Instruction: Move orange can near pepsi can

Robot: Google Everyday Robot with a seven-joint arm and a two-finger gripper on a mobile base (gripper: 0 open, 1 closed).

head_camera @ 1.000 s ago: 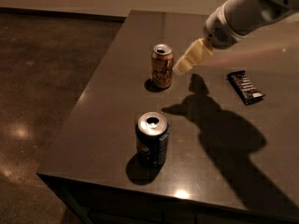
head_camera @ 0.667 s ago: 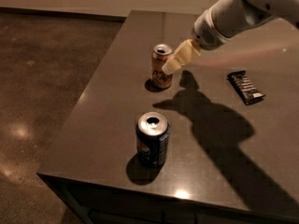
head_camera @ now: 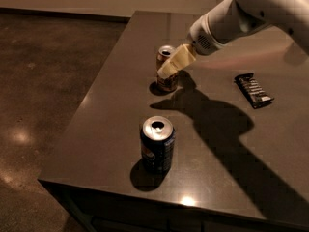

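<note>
The orange can (head_camera: 166,52) stands upright on the dark table (head_camera: 106,95), towards the middle of its far half. The pepsi can (head_camera: 157,148), dark blue with a silver top, stands upright nearer the front edge, roughly two can heights in front of the orange can. My gripper (head_camera: 170,67), tan at its tip, reaches in from the upper right on a white arm (head_camera: 231,21). It lies right against the orange can and covers its upper right side. The orange can still rests on the table.
A black ridged snack packet (head_camera: 254,90) lies flat on the table at the right. The arm's shadow (head_camera: 217,124) falls across the table's right half. The table's left and front edges drop to a brown floor (head_camera: 43,81).
My gripper has moved left and down, from just right of the orange can to right against it. Both cans have stayed in place.
</note>
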